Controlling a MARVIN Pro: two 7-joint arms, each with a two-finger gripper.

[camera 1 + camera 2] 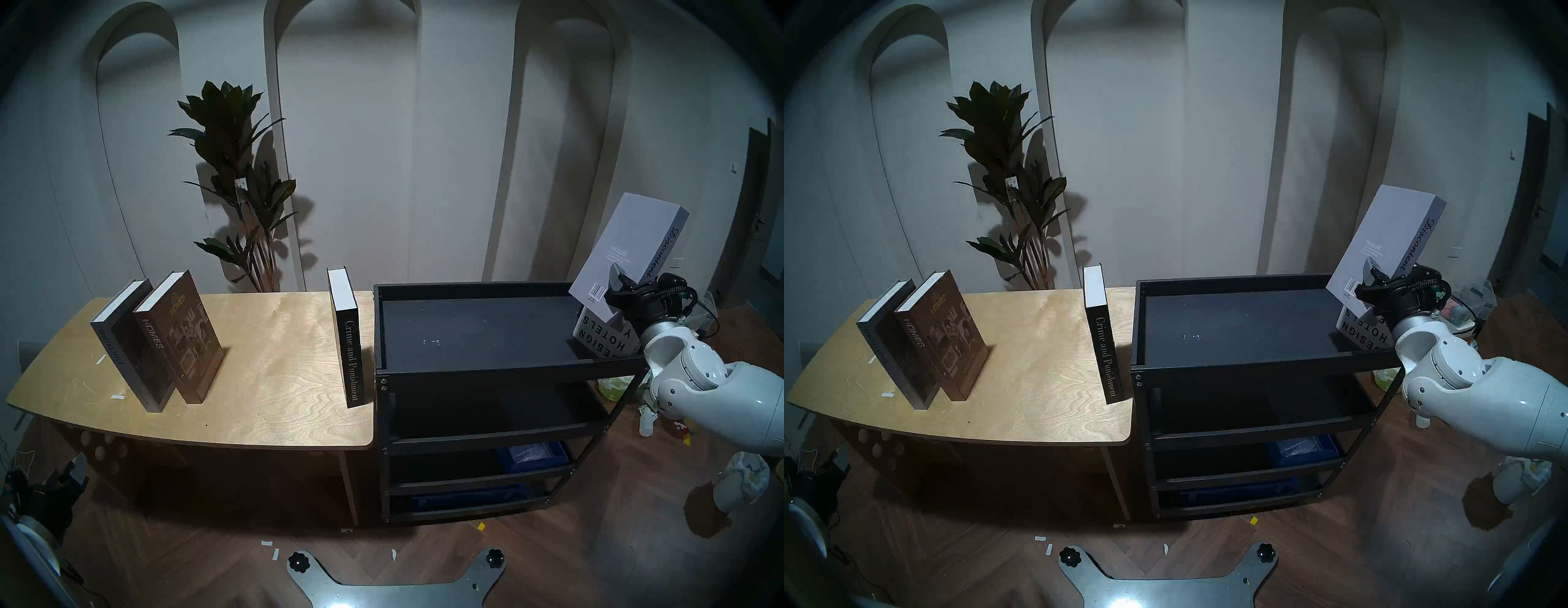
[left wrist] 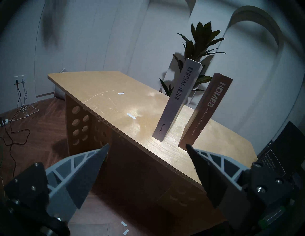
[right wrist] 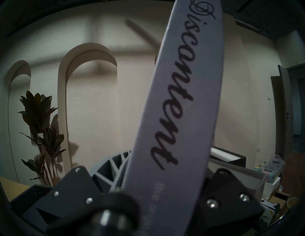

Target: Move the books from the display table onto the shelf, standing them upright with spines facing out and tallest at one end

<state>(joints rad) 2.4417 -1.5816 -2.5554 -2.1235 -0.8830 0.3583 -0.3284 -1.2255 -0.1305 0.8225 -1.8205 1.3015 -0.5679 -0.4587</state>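
Note:
My right gripper [image 1: 621, 277] is shut on the lower end of the grey "Discontent" book [image 1: 628, 250], which it holds tilted above the right end of the black shelf [image 1: 509, 374]. In the right wrist view its spine [image 3: 178, 98] fills the middle. Under it, the white "Design Hotels" book [image 1: 602, 339] stands on the shelf's top tray. On the plywood display table [image 1: 271, 382] stand "Special Issue" [image 1: 121, 339], "Homes" [image 1: 178, 335] and "Crime and Punishment" [image 1: 350, 339]. My left gripper [image 2: 146, 145] hangs open and empty, low off the table's front left corner.
A tall potted plant [image 1: 237, 178] stands behind the table. Blue bins [image 1: 536, 454] sit on the shelf's lower tiers. Bags and clutter [image 1: 742, 475] lie on the floor to the right. The robot's base plate [image 1: 394, 581] is at the bottom.

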